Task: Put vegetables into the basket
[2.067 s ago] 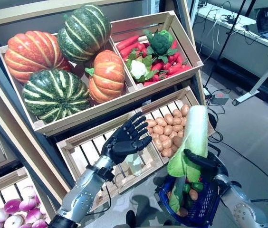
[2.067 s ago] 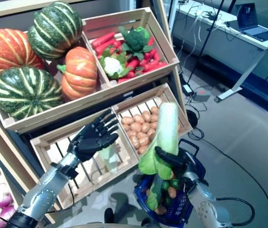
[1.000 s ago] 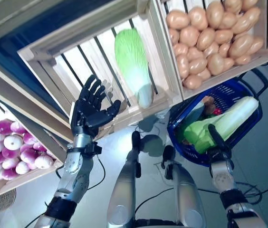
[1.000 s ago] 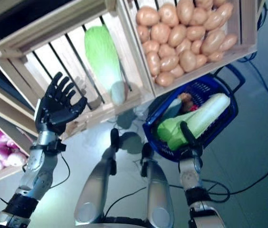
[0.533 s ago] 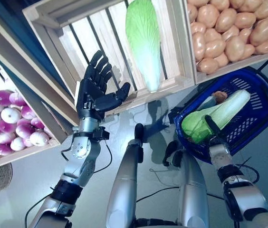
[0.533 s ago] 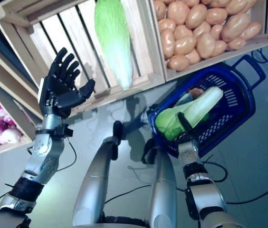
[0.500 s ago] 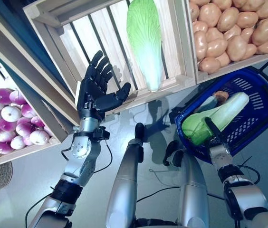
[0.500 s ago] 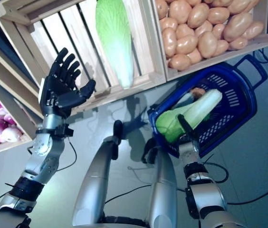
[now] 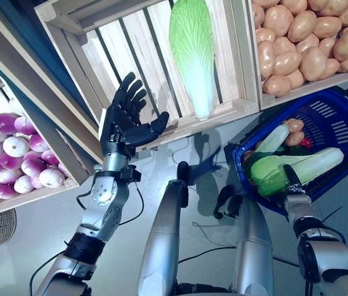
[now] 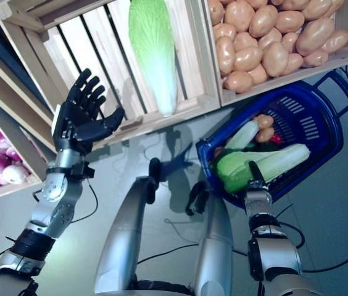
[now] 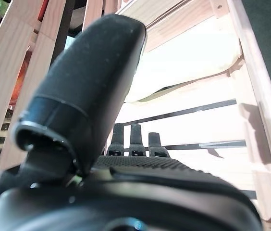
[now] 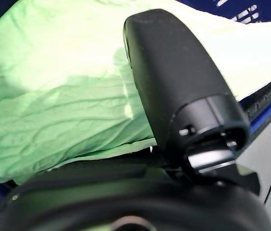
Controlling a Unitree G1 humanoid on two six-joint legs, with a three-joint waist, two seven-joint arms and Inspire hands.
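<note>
A blue basket point(image 9: 337, 126) sits on the floor below the potato crate. A pale green napa cabbage point(image 9: 306, 166) lies across it, leafy end toward me. My right hand point(image 9: 293, 179) holds that leafy end, its thumb point(image 12: 178, 86) pressed over the leaves while the fingers stay hidden beneath. The basket also holds two potatoes point(image 9: 295, 125), a pale green vegetable point(image 9: 273, 139) and something red. A second napa cabbage point(image 9: 192, 49) lies in a slatted wooden crate point(image 9: 124, 49). My left hand point(image 9: 123, 126) is raised before that crate, open and empty.
A crate of potatoes point(image 9: 303, 37) stands right of the cabbage crate, just above the basket. Purple and white turnips point(image 9: 10, 160) fill a lower crate at the left. Grey floor lies around the basket.
The cabbage in my right hand has swung flatter and sunk lower into the basket, uncovering the potatoes and the pale vegetable. My left hand has stayed raised and open.
</note>
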